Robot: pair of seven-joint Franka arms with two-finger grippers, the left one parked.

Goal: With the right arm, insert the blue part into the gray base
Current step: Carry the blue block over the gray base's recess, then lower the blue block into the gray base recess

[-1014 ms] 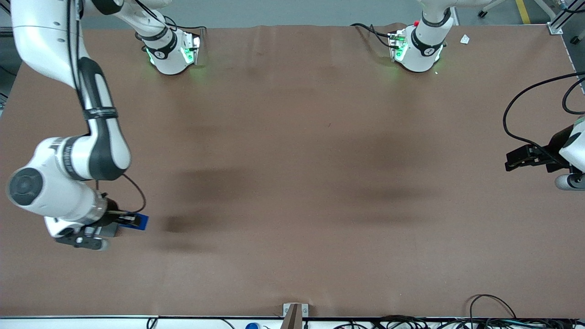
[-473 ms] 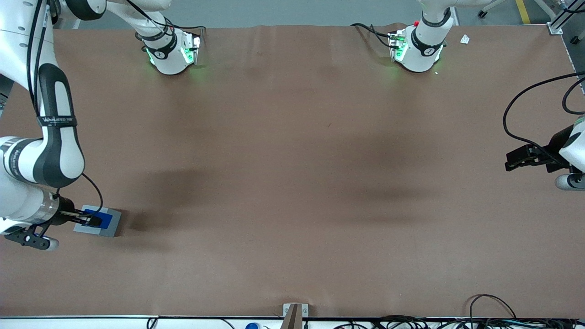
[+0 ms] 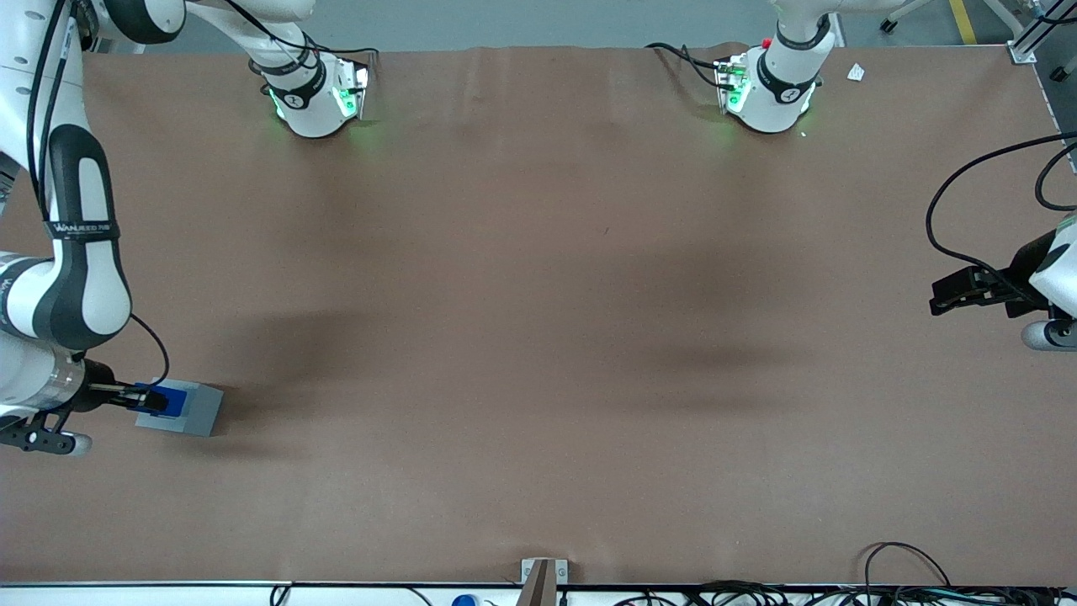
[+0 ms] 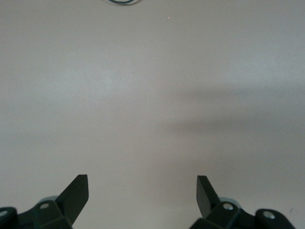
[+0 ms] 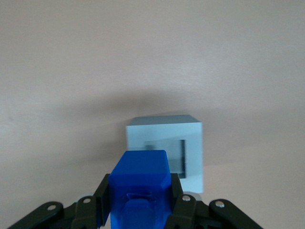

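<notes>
My right arm's gripper is shut on the blue part, a bright blue block, and holds it above the gray base at the working arm's end of the table. In the right wrist view the blue part sits clamped between the two black fingers, partly covering one edge of the gray base. The base's square recess shows beside the blue part, so the part hangs offset over the base's edge, not centred on the recess.
The brown table cover spreads wide toward the parked arm's end. Two arm pedestals with green lights stand at the edge farthest from the front camera. Cables lie along the nearest edge.
The arm has swung toward the working arm's end of the table, carrying the blue part over the gray base. In the last half second it shifted a little further that way.
</notes>
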